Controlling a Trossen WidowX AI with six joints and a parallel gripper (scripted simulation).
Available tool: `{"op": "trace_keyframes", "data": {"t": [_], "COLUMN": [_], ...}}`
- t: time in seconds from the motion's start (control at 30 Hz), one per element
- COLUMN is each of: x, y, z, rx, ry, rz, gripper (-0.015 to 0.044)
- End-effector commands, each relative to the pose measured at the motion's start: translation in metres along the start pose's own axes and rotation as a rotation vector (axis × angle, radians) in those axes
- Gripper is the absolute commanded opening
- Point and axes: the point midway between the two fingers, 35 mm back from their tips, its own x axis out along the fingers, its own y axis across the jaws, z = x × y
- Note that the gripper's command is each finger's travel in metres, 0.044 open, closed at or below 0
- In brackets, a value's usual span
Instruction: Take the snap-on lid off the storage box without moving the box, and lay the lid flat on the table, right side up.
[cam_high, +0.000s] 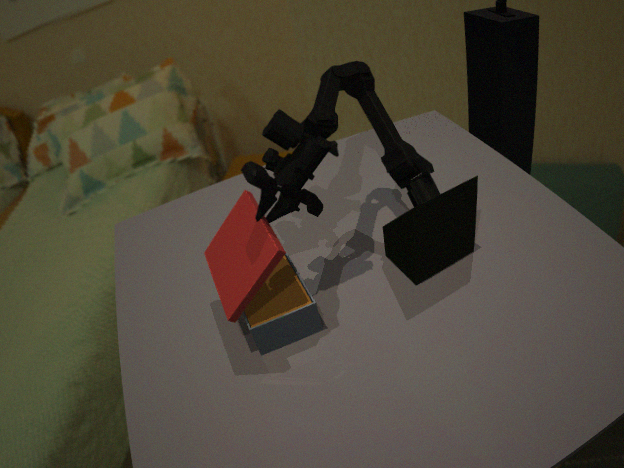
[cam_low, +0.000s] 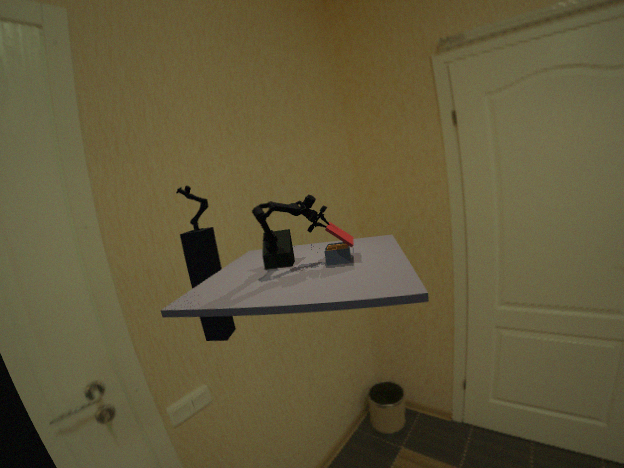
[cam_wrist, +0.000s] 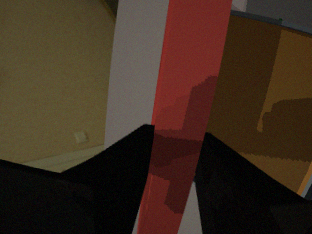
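Observation:
The red lid (cam_high: 241, 256) (cam_low: 340, 234) (cam_wrist: 192, 65) is steeply tilted over the storage box, its edge nearer the robot's base raised and its far edge low. My gripper (cam_high: 263, 219) (cam_low: 328, 225) (cam_wrist: 175, 138) is shut on the lid's raised edge, one finger on each face. The blue-grey storage box (cam_high: 289, 327) (cam_low: 337, 256) stands upright on the table, open toward the arm, with its orange inside (cam_high: 282, 297) (cam_wrist: 245, 85) showing. Whether the lid's low edge touches the box's far rim cannot be told.
The table (cam_high: 403, 377) (cam_low: 302, 297) carries the arm's dark base block (cam_high: 433, 234) (cam_low: 278, 251), off to the side of the box. A tall black pillar (cam_high: 501, 85) (cam_low: 201, 256) with another small arm stands beyond the table's edge. A bed lies beyond another edge.

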Motion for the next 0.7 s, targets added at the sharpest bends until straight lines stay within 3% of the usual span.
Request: {"op": "trace_keyframes", "data": {"t": [0.0, 0.67], "x": [-0.003, -0.006], "y": [0.001, -0.002], "z": [0.008, 0.048], "rx": [-0.001, -0.003], "ry": [0.008, 0.007], "rz": [0.010, 0.010], "gripper": [0.0000, 0.0000]}}
